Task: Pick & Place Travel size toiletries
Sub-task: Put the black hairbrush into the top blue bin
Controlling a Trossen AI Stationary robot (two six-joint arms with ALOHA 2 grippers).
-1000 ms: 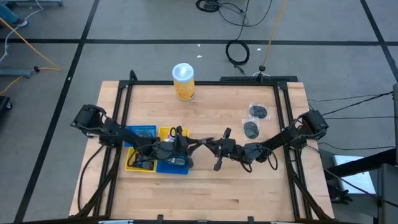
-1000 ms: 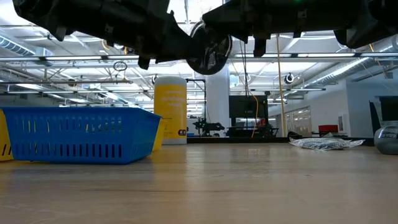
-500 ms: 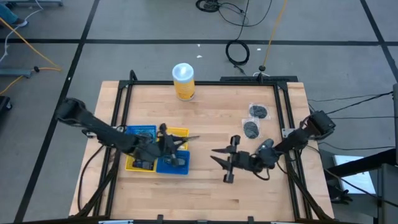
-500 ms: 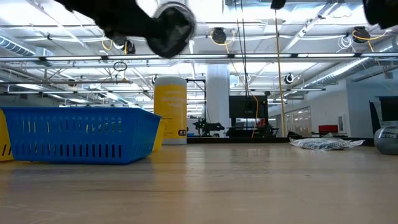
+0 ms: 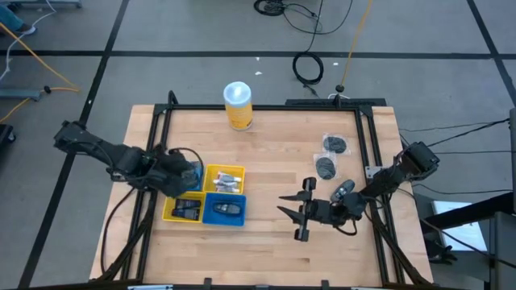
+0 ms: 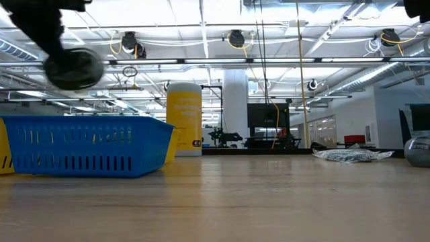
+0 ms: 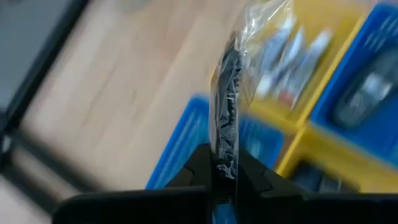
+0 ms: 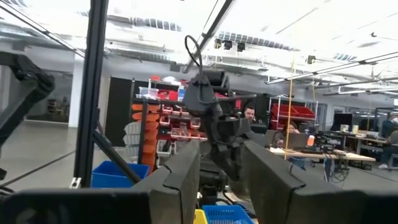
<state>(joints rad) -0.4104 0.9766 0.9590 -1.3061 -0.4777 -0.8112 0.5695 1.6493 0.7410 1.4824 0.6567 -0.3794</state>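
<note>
Toiletries [image 5: 330, 155] on wooden table [image 5: 274, 153]; left gripper [image 7: 225, 177] pinches wrapped toiletry [image 7: 229, 118] — right gripper [image 5: 293, 213] spread.

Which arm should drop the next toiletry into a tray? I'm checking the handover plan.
Left, likely. The left gripper is shut on a wrapped toiletry directly above the blue tray. The right gripper is open, holding nothing, over bare table.

no legible text, labels or numbers
</note>
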